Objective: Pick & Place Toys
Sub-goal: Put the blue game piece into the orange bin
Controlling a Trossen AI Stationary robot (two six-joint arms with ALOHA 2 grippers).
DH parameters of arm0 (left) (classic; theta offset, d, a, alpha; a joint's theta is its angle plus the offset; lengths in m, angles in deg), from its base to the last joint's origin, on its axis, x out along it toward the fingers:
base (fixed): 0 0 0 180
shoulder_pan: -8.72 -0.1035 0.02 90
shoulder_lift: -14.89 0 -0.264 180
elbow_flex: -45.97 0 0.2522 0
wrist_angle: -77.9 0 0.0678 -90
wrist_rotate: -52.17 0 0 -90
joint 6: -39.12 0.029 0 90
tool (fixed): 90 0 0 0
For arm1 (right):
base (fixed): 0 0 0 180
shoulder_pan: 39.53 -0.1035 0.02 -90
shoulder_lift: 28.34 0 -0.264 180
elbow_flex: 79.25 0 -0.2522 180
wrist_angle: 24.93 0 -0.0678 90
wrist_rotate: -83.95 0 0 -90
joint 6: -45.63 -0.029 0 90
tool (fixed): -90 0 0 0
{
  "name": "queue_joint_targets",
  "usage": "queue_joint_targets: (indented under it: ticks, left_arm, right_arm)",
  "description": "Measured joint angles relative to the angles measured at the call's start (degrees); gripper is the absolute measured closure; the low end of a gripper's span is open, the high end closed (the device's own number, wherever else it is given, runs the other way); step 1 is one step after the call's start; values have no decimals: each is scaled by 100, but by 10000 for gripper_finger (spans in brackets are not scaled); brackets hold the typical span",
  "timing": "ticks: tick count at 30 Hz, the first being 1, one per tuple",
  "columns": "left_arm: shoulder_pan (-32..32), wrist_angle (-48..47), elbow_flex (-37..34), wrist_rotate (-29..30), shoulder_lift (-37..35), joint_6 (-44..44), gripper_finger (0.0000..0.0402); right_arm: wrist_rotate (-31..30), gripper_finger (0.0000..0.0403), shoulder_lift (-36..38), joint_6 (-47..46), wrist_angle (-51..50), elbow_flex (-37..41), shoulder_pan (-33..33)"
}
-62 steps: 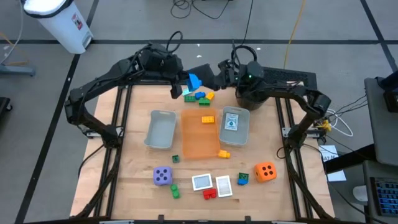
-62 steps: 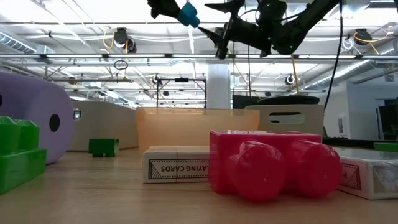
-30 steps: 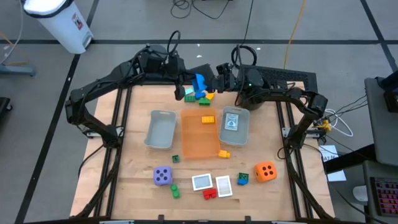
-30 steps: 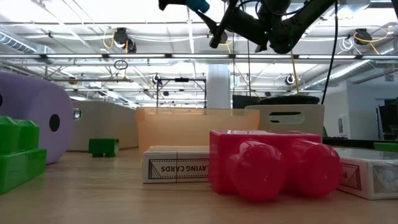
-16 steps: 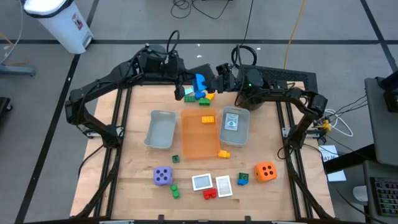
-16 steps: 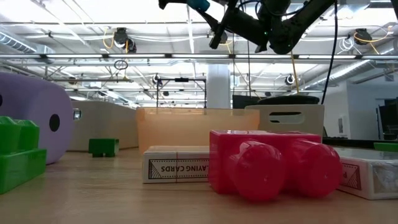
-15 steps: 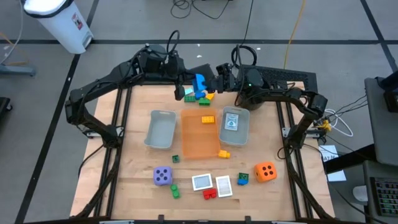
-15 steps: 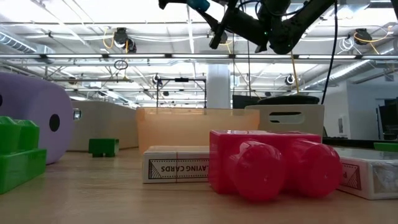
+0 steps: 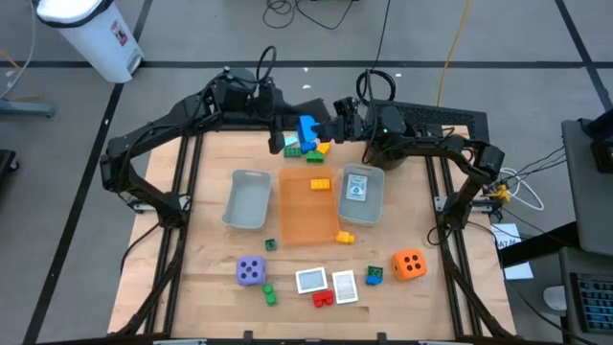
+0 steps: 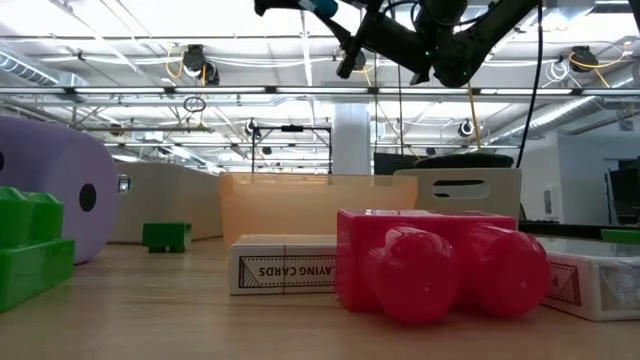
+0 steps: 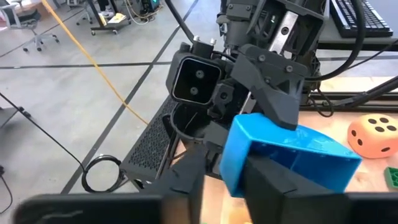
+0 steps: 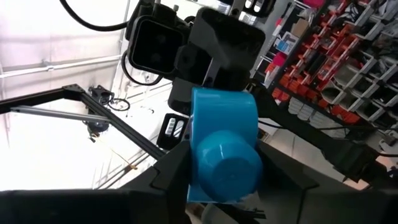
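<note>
Two hands meet over the far edge of the desk (image 9: 192, 249), with one blue brick (image 9: 307, 129) caught between them. The left hand (image 9: 290, 123) has its fingers on the brick from one side, while the right hand (image 9: 325, 126) closes its fingers on the brick's opposite end, so the brick bridges both, raised off the desk. Just below the hands lies a small heap of green, blue and yellow bricks (image 9: 306, 148); the orange tray (image 9: 308, 222) sits nearer, well apart from both hands.
</note>
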Motion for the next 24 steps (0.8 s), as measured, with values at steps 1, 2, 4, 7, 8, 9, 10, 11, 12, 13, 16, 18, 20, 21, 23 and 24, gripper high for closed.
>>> queue_joint_targets:
  ticks: [1,2,4,7,8,9,10,11,12,13,16,18,20,21,23,24]
  left_arm:
    - [0,16,0,1,0,-2,275]
    - [0,31,0,2,0,-9,263]
    - [0,1,46,6,6,-41,239]
    - [0,-29,221,17,15,-145,210]
    - [0,-57,301,21,15,-139,203]
    - [0,-91,380,18,13,-123,197]
    - [-2,-121,469,20,13,-120,191]
    - [-4,-213,579,19,13,-124,186]
    - [-17,-387,706,19,13,-122,182]
    - [-39,-603,836,11,10,-107,179]
    - [-107,-1386,1259,2,4,-114,171]
    - [-174,-1890,1506,10,4,-148,170]
    - [-220,-2259,1691,14,1,-155,171]
    - [-259,-2418,1737,-1,-15,-168,173]
    - [-401,-2737,1734,-24,-128,-230,177]
    - [-483,-2835,1702,-26,-197,-287,180]
  right_arm:
    - [2,259,0,2,7,0,0]
    - [1,259,0,6,13,0,0]
    - [-4,258,0,7,27,0,12]
    - [-16,258,13,15,56,-11,55]
    - [-34,259,13,17,87,-11,79]
    - [-51,260,18,15,118,-11,105]
    - [-55,261,20,-3,184,-11,139]
    - [-52,261,20,-15,236,-13,171]
    - [-54,261,18,-49,291,-11,209]
    - [-79,260,14,-91,304,-11,252]
    - [-154,259,90,-149,314,-11,392]
    - [-156,260,172,-64,332,-11,485]
    - [-159,263,259,-2,280,-11,567]
    - [-157,263,319,18,213,-11,607]
    - [-143,263,414,129,66,-60,657]
    - [-140,262,466,199,-69,-129,684]
